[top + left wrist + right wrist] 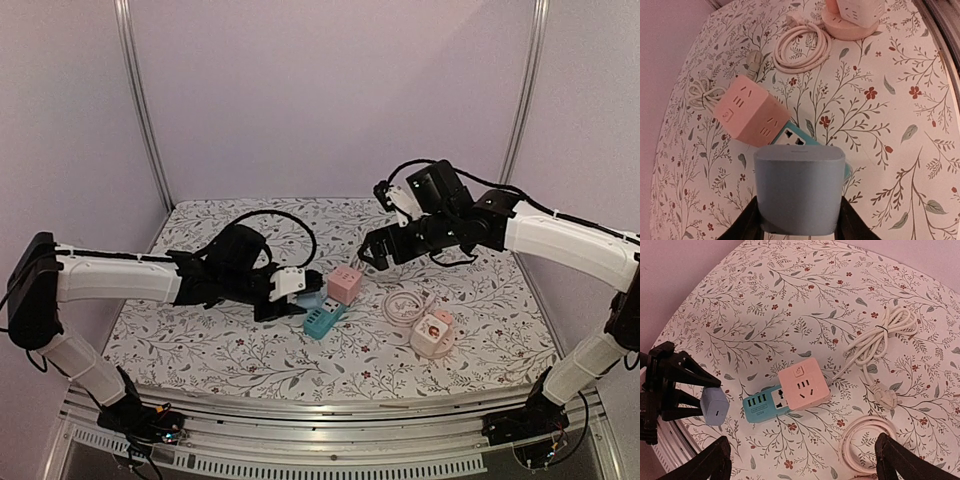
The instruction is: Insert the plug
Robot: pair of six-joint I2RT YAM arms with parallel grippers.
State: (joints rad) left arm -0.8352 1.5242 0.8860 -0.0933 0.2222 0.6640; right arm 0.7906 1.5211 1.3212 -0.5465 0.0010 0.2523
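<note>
Two arms reach over the floral desk [200,340], and only the left one holds anything. The left end effector [302,296] is clenched on the blue-grey plug [800,187], with one black finger [746,226] pressed to each side of its body. The plug sits near the middle of the desk, on the left-edge side of the teal power strip [762,404] and just beside its end. From the wrist view it overlaps the strip, so I cannot say for sure whether the two touch, or whether the plug rests on the desk or hangs just above it.

The pink cube socket [802,385] leans against the strip's far-edge side, touching it. Its lead runs to a bundled white cable [880,340] lying toward the far edge. A coiled white cable [405,303] lies between the cube and the round-based pink socket [432,332], which stands nearer the right edge.

The right end effector [372,252] hangs released above the desk beyond the pink cube, well clear of everything. Its fingers [715,460] are spread wide and grasp nothing.
</note>
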